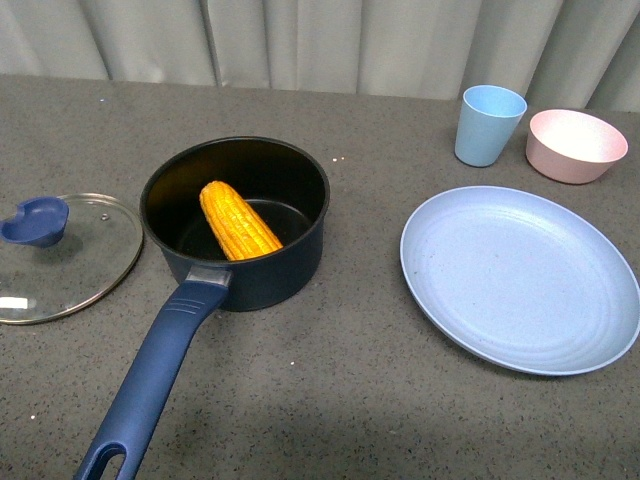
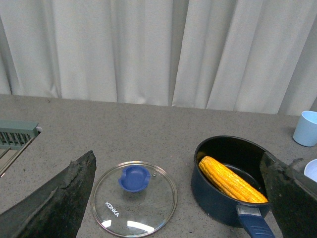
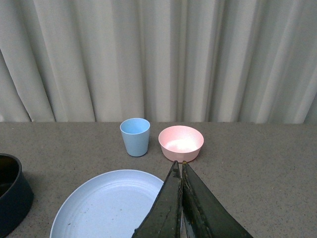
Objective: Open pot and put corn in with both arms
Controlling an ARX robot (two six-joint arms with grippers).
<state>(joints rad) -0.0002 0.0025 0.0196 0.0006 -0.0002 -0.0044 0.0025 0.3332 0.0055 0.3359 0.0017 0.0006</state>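
The dark navy pot (image 1: 290, 255) stands open on the grey table, its long blue handle (image 1: 150, 385) pointing toward the near edge. The yellow corn (image 1: 238, 220) lies inside it, leaning on the pot's wall. The glass lid with its blue knob (image 1: 36, 220) lies flat on the table left of the pot. Neither arm shows in the front view. In the left wrist view the pot (image 2: 218, 203), corn (image 2: 230, 179) and lid (image 2: 134, 198) show between the wide-apart fingers of my open, empty left gripper (image 2: 181, 198). My right gripper (image 3: 180, 166) is shut and empty short of the plate.
A large light-blue plate (image 1: 520, 280) lies right of the pot; it also shows in the right wrist view (image 3: 109, 206). A light-blue cup (image 1: 489, 123) and a pink bowl (image 1: 576, 145) stand behind it. A curtain hangs behind the table. A grey-green slatted object (image 2: 17, 134) shows at the left wrist view's edge.
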